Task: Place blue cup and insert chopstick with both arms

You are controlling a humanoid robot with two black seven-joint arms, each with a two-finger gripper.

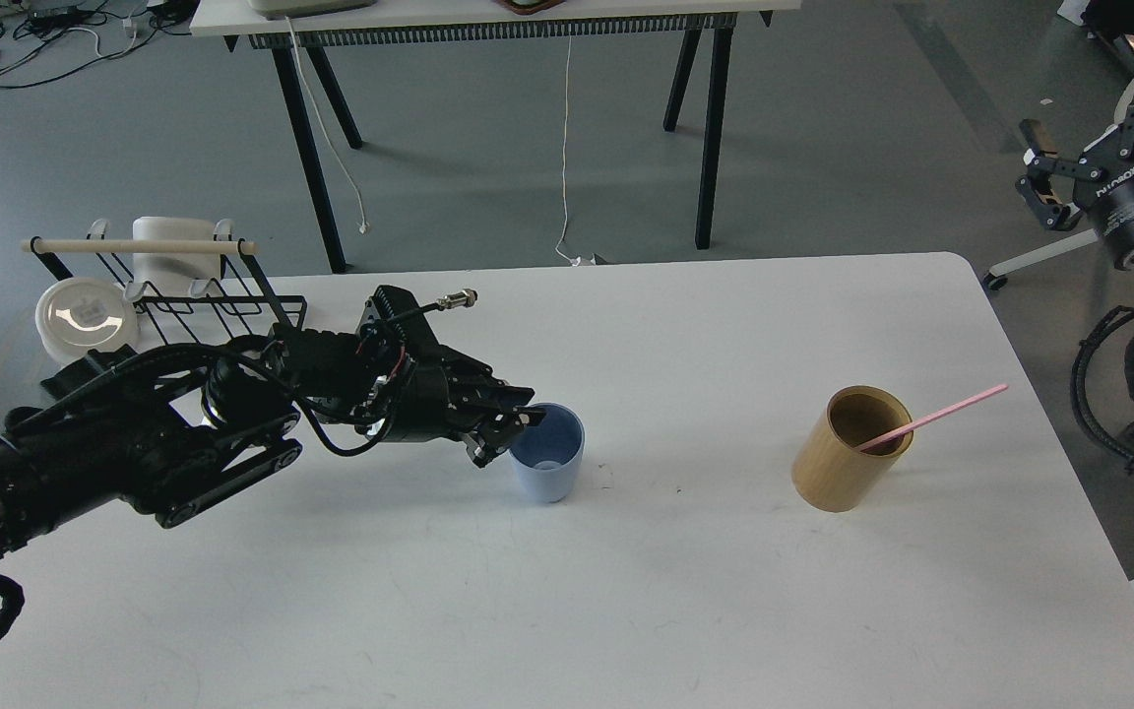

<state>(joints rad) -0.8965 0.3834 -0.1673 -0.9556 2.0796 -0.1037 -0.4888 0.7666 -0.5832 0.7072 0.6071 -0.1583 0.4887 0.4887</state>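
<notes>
Far left of the worktop there's a wire rack with a round white lid propped beside it, neither part of the job. Next along, the left claw is seen right at the blue cup, fingers open at the cup's left rim, one apparently inside and one outside, so the cup looks released while it stands upright on the worktop. So the cup-placing step seems to be in hand, judged from that. Further right, the pink chopstick is leaned inside the tan wooden holder, tip sticking out to the far right. At the far right, off the worktop, the right claw is held up with fingers spread, nothing in it. Next the left claw probably moves away, then the chopstick gets fetched by the right.
</notes>
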